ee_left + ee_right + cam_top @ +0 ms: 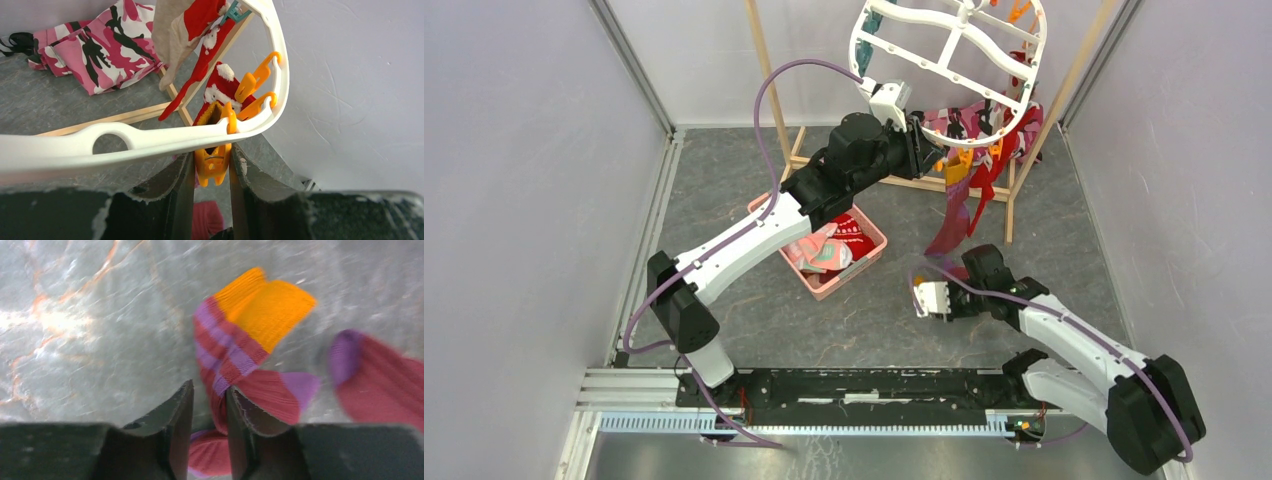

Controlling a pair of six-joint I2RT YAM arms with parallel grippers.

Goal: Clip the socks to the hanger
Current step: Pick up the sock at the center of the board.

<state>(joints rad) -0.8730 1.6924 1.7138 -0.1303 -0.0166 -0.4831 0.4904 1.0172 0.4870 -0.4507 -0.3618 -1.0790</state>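
Socks [235, 355]: two striped, one loose between right fingers [175, 425]; left fingers [175, 200] pinch one peg [212, 165].

Top external: high at near edge, facing down on table [864, 325]. Left wrist: close under hanger [150, 142] rim, shared with top. Right wrist: close, facing down at sock [235, 350].

The left arm [744, 240] and the right arm [1074, 340] are each built from white moulded links joined by bulky black motor housings [856, 148]. A thin purple cable [766, 95] is looped in the open along the left arm, and a second purple cable [949, 266] is strung along the right. A small white camera block [890, 100] is carried at each wrist. The left claw [212, 162] and the right claw [210, 400] are each made of two dark, matt fingers [182, 190] with wedge-shaped tips, scuffed pale grey along the edges.
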